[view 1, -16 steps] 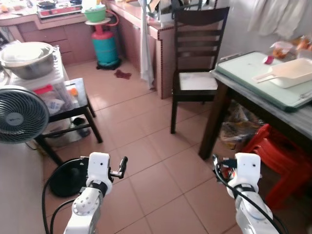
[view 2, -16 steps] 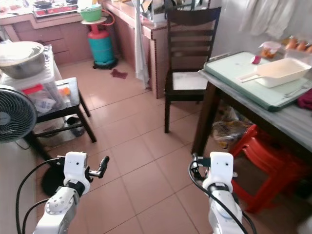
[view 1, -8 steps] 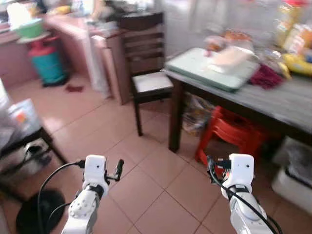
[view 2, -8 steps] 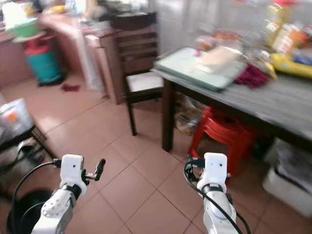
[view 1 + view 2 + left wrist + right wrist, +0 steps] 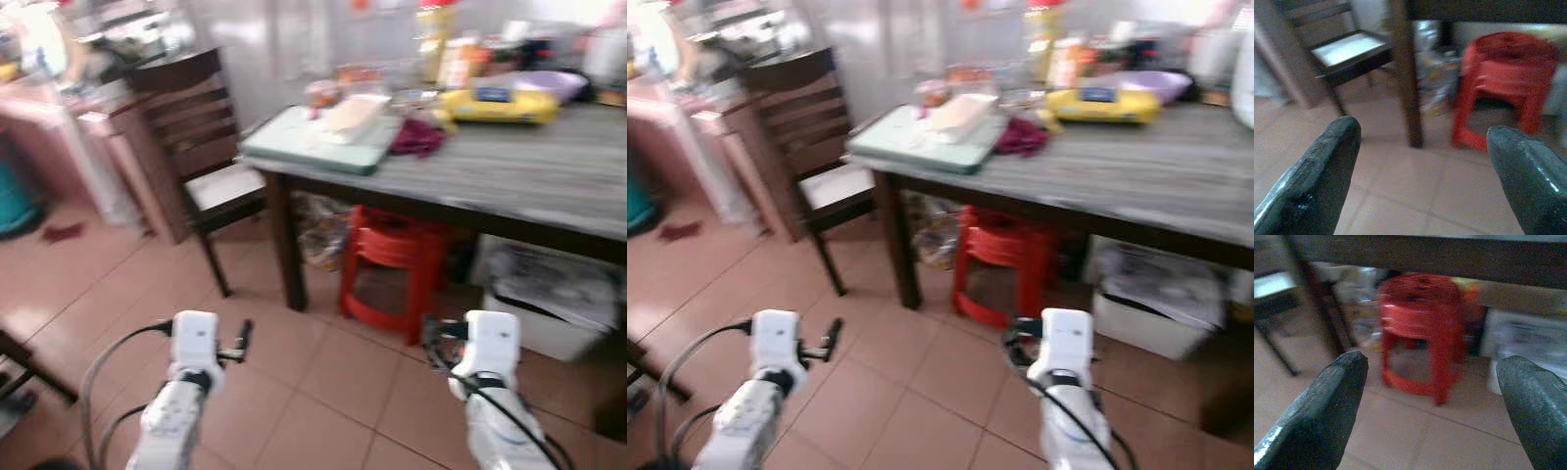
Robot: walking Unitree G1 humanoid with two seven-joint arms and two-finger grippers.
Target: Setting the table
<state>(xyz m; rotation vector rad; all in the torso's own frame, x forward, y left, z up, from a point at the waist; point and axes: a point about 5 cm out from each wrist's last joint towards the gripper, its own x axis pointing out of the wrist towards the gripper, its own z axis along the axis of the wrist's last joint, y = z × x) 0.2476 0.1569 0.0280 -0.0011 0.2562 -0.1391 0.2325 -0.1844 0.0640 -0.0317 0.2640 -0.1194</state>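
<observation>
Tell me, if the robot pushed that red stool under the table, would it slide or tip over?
The red stool would probably slide: it looks like light moulded plastic on smooth floor tiles. Its splayed legs suggest a low push won't tip it, though a high one might. It sits close to the table leg, so it could bump that.

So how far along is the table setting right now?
Nothing looks laid yet: the grey wooden table carries a pale green tray, a yellow pack and a dark red cloth, with no place settings. Nothing is in hand: the left gripper and right gripper are open and empty, low above the tiled floor, facing the red plastic stool. Fetching and placing tableware all remains.
</observation>
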